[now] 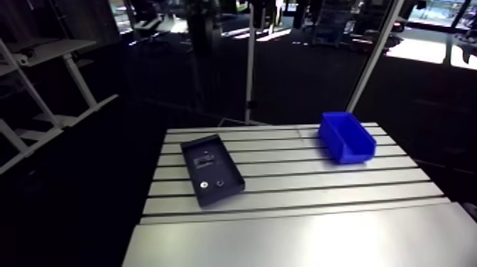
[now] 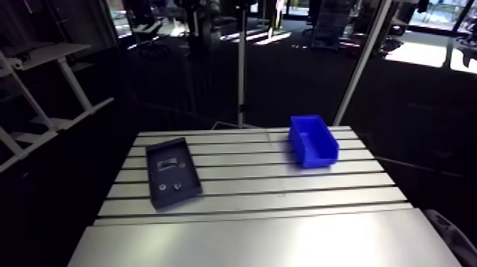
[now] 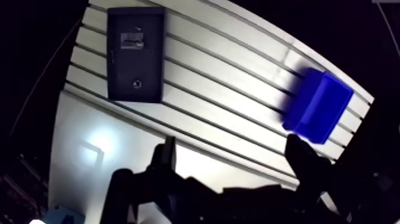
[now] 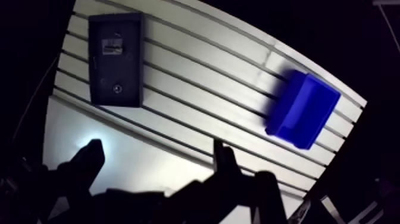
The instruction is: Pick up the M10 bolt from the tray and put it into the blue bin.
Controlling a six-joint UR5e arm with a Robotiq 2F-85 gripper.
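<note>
A dark rectangular tray lies on the left part of the slotted table. Small metal parts sit in it: a round piece near one end and a shiny piece toward the other. I cannot tell which one is the M10 bolt. The blue bin stands empty at the table's far right. In the wrist view my gripper hangs high above the table, between tray and bin. It is open, with nothing between its dark fingers. The arm view does not show it.
A smooth metal plate forms the table's front part, with a bright glare spot on it. A slanted pole and an upright pole rise behind the table's far edge. White desk frames stand off to the left.
</note>
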